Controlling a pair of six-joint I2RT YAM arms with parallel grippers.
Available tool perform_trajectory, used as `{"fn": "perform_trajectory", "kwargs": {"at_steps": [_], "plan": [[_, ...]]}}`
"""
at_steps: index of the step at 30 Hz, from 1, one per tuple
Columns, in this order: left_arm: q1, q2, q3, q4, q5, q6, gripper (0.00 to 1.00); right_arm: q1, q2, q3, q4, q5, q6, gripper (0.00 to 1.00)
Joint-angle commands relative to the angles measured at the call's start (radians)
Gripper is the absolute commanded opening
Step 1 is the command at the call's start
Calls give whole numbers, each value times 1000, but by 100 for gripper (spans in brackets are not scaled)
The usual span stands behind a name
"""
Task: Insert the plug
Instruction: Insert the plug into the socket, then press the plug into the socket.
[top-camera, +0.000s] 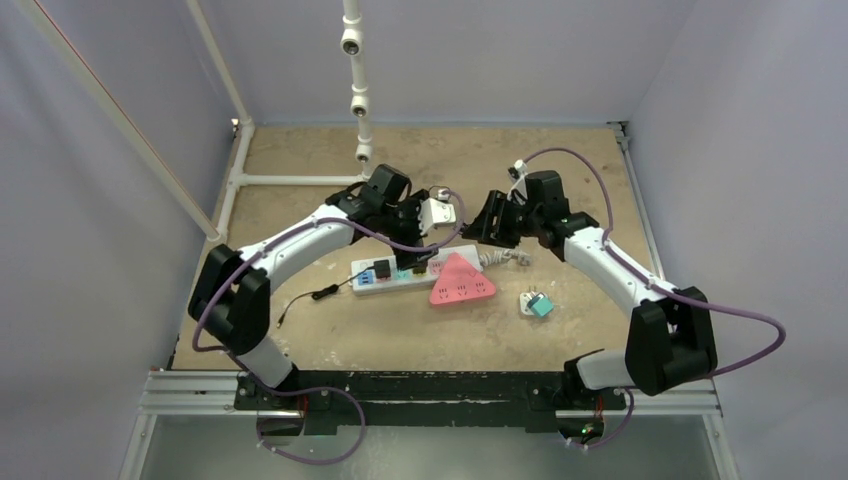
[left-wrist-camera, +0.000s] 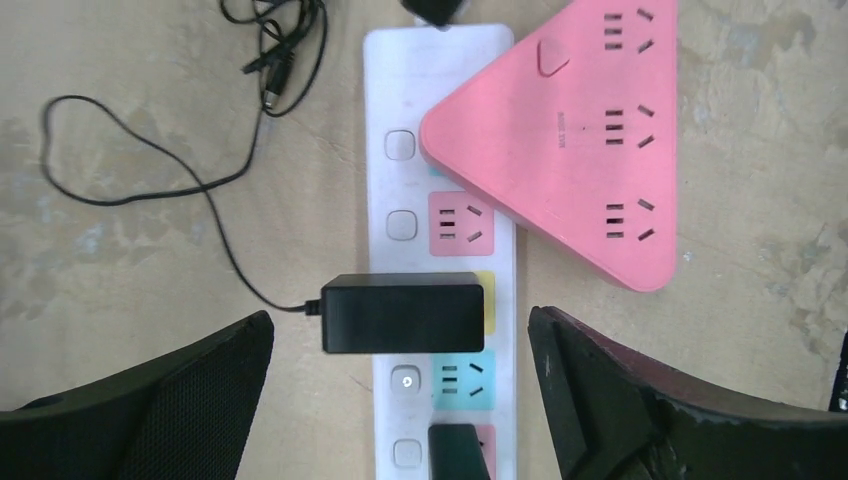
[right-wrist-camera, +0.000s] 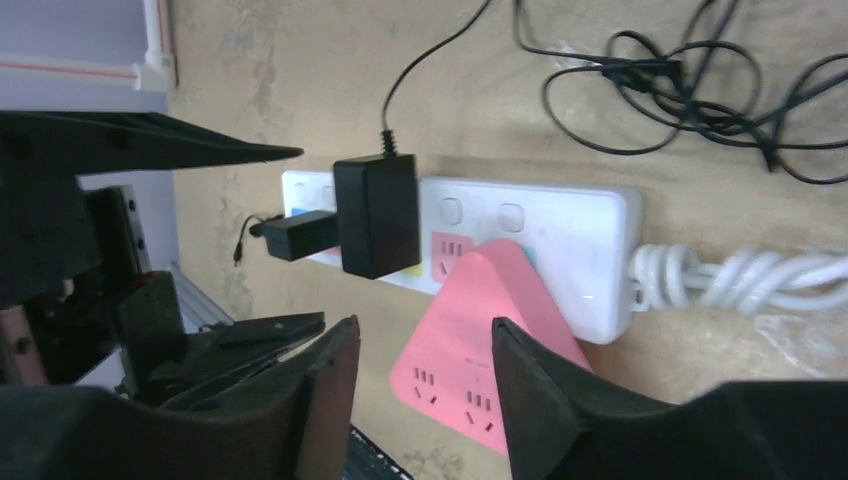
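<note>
Left gripper (left-wrist-camera: 400, 316): jaws spread wide, holding nothing. It hangs above the white power strip (left-wrist-camera: 440, 60), one finger on each side of the strip, neither touching it.

Right gripper (right-wrist-camera: 422, 328): jaws parted, holding nothing. It hovers over the point of the pink triangular socket block (right-wrist-camera: 470, 340).

Black adapter plug (left-wrist-camera: 400, 300): it sits on the power strip over the yellow socket section, its body lying crosswise to the strip. In the left wrist view it lies between the two left fingers, apart from both. The pictures do not show how deep its pins are seated. Its thin black cord (left-wrist-camera: 130, 195) runs from its end and loops across the table (top-camera: 300, 340).

Power strip: it lies flat on the table in front of both arms. The pink block overlaps its far end. A smaller black plug (right-wrist-camera: 300, 235) occupies a socket beside the adapter. A thick white cable (right-wrist-camera: 740, 275) leaves the strip's far end, the same one.

Other items: a small teal and white adapter (top-camera: 538, 305) lies on the table, apart from the strip, on the right arm's side
</note>
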Motion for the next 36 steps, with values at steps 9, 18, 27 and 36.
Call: {"fn": "perform_trajectory", "kwargs": {"at_steps": [9, 18, 27, 36], "plan": [[211, -263, -50, -19, 17, -125, 99, 236, 197, 218, 168, -33, 20, 2], [244, -310, -73, -29, -74, -130, 99, 304, 328, 257, 136, -28, -39, 0], [250, -318, -84, 0, -102, -114, 99, 317, 383, 217, 128, 11, -62, 0], [250, -318, -89, 17, -98, -92, 99, 319, 398, 158, 128, 37, -80, 0]]}}
